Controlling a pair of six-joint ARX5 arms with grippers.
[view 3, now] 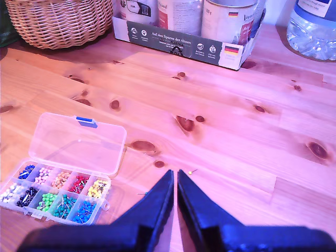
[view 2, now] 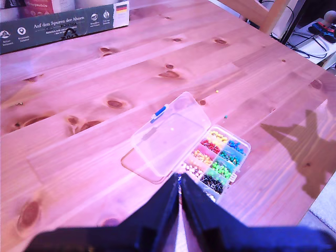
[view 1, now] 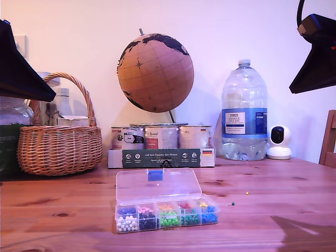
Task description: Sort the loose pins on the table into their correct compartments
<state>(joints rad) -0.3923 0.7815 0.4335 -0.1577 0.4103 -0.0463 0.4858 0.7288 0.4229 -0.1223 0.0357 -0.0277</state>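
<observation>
The clear organiser box (view 1: 157, 185) lies open on the pine table (view 1: 273, 220), lid back, with the compartments (view 1: 167, 215) each holding one colour of pin heads. In the exterior view, a yellow pin (view 1: 247, 193) and a dark green pin (view 1: 232, 202) lie loose just right of the box. My first gripper (view 2: 178, 181) is shut and empty, high above the box (view 2: 212, 157); both pins (view 2: 217, 91) (view 2: 226, 116) lie beyond it. My second gripper (view 3: 175, 174) is shut and empty, tips close to the yellow pin (view 3: 189, 172), with the green pin (view 3: 140, 194) beside a finger and the box (view 3: 58, 178) further off.
A wicker basket (view 1: 60, 147) stands at the exterior view's back left. A cardboard tray of cans (view 1: 161, 156), a globe (view 1: 155, 72), a water bottle (view 1: 244, 113) and a small white camera (view 1: 279, 142) line the back. Dark arm parts (view 1: 21, 68) (view 1: 315, 58) hang at both upper corners.
</observation>
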